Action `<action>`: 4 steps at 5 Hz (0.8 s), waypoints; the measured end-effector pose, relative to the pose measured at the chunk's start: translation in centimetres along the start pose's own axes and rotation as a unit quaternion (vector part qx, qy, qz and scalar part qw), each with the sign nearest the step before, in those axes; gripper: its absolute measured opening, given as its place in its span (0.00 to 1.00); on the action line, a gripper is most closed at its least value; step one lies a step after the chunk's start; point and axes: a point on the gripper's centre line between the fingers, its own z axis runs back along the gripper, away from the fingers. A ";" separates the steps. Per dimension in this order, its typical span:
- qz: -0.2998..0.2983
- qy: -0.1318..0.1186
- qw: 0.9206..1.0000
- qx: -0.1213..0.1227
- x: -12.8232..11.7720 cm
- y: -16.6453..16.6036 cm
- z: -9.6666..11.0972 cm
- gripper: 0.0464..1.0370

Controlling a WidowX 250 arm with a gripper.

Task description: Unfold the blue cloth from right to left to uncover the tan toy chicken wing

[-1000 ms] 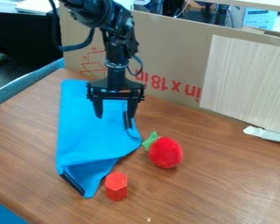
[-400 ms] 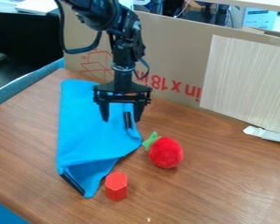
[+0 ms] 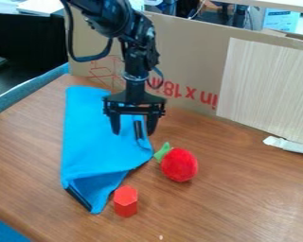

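Camera view: the black gripper [image 3: 133,133] hangs in the upper middle of the frame, its jaws parted and grasping nothing. They stand over the right-hand side of a blue cloth [image 3: 94,146], one to each side of a short black strip [image 3: 138,130] as seen from here; whether the tips touch the fabric cannot be told. No hold on the cloth is made, and none of it looks lifted by the jaws.

The cloth runs from the upper left down to the lower left of the frame. Its upper and middle parts lie mostly flat, while the lower end is gathered and turned over into a narrow, slanting point, with a dark edge [image 3: 78,198] along its lower left side. As it lies, the cloth appears partly folded, its lower end uneven and not laid out square.

Just beside its right corner, near the centre of the frame, sits a red plush toy [image 3: 179,165] with a green leaf [image 3: 163,152]. Below, a red six-sided block [image 3: 125,202] stands upright close to the cloth's lower point. Both rest on the wooden bench [image 3: 243,198], apart from the jaws and ungrasped. Behind the arm [image 3: 136,61] rises a cardboard panel [image 3: 185,56].
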 end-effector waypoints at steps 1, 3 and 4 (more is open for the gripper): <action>-0.002 0.006 1.000 0.004 0.1 -0.1 -0.8 0.96; -0.004 0.006 1.000 0.005 0.3 -0.2 -1.3 0.66; -0.008 0.009 1.000 0.004 0.2 -0.2 -1.5 0.35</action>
